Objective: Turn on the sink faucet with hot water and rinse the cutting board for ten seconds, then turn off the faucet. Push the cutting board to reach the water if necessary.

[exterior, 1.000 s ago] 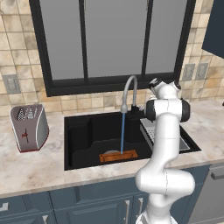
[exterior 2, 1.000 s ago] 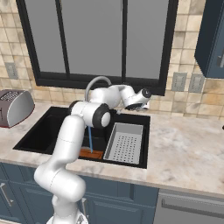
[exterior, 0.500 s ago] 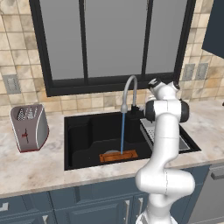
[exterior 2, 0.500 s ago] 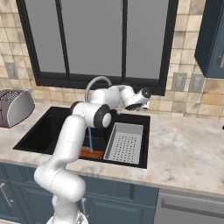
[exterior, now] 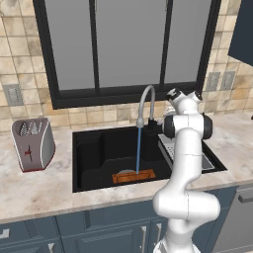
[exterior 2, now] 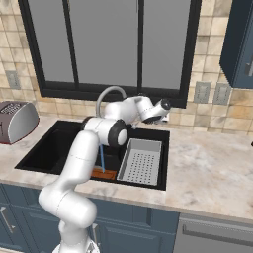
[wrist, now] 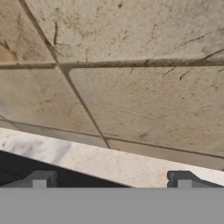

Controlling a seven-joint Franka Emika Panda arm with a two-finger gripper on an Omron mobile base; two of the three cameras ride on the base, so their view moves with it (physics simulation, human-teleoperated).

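While the two dark fingers [wrist: 40,178] stand wide apart with nothing between them, they face the beige tiled wall [wrist: 131,87] just above the back edge of the worktop [wrist: 105,159], with a sliver of the black sink [wrist: 26,168] showing below that edge. Taking the sink as the landmark, the hand sits behind its rear right corner, close to the wall — the white arm [exterior 2: 84,158] arches up from the front and crosses over the basin to get there. The sink faucet [exterior: 147,101] stands at the sink's back rim, near its middle, its high arch curving forward over the left compartment. From the spout the water [exterior: 138,150] drops as a thin blue stream straight onto the cutting board [exterior: 133,176], which lies flat on the floor of that compartment near its front wall. A grey perforated rack [exterior 2: 141,162] fills the right compartment. A toaster [exterior: 33,144] stands on the worktop left of the sink — well apart from it. A dark-framed window [exterior: 128,44] rises behind the sink.
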